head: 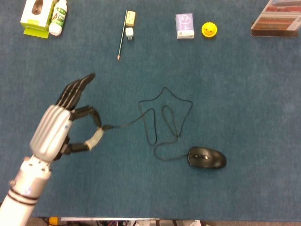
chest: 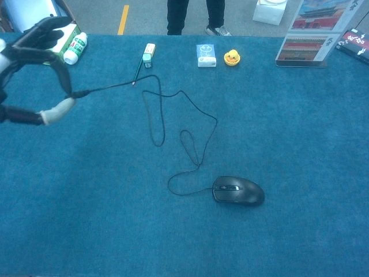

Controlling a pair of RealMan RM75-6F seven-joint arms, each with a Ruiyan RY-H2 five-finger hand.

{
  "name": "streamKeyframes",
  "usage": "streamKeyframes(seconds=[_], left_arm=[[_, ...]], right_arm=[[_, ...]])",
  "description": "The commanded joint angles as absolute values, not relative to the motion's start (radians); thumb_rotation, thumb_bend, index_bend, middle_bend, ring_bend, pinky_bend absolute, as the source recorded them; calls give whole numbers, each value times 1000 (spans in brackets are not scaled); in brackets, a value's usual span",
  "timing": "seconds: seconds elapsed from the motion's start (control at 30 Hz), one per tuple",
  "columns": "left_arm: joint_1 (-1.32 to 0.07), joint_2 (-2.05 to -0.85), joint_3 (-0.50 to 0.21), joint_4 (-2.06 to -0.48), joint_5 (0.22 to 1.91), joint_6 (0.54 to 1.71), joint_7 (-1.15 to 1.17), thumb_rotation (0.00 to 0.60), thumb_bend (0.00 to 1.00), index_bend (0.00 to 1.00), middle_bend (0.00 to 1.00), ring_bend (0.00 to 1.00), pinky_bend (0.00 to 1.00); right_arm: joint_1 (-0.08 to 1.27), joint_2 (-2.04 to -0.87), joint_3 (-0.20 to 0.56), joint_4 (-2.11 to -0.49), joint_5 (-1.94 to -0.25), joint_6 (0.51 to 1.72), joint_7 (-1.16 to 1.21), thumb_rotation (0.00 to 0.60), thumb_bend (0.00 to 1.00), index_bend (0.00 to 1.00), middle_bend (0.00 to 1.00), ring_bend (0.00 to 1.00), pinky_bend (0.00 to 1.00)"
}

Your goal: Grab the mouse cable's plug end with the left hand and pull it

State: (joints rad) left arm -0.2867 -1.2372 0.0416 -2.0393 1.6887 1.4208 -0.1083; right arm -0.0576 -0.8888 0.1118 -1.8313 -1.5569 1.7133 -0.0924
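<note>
A black mouse [head: 207, 157] [chest: 238, 191] lies on the blue table, right of centre and near the front. Its thin black cable [head: 162, 117] [chest: 173, 124] runs in loose loops to the left. The plug end [head: 104, 127] [chest: 78, 93] is pinched between thumb and a finger of my left hand [head: 61, 122] [chest: 34, 75], which is raised at the left with the other fingers stretched out. The cable between plug and loops is lifted and nearly straight. My right hand is in neither view.
Along the far edge stand a green box [head: 35, 13] with a white bottle [head: 58, 17], a pencil [head: 121, 35] beside small erasers [head: 130, 19], a purple card box [head: 185, 25], a yellow toy [head: 209, 29] and a brochure stand [head: 277, 18]. A person's legs [chest: 196, 14] show behind the table.
</note>
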Motion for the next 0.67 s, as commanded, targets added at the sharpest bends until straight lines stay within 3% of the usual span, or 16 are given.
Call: streamKeyframes(seconds=[0.03,0.33,0.67], left_arm=[[-241,-1215,93,-2053,1759,1468,-119,600,427,655,0,0,38],[-188,-1200,162,-2070,1870,1517,-131,600,427,654,0,0,38],[-172,-1223,164,-2061,1867,1504,-127,600,427,655,0,0,38]], right_arm=[[-53,-893,112,-1831,-1556,1706,-95,600,0,163,75,72,285],[-37,-911,111,-1819,-1539,1669,-87,600,0,163,75,72,285],[-23,-926,107,-1781,-1523,1633,-46,600,0,163,75,72,285]])
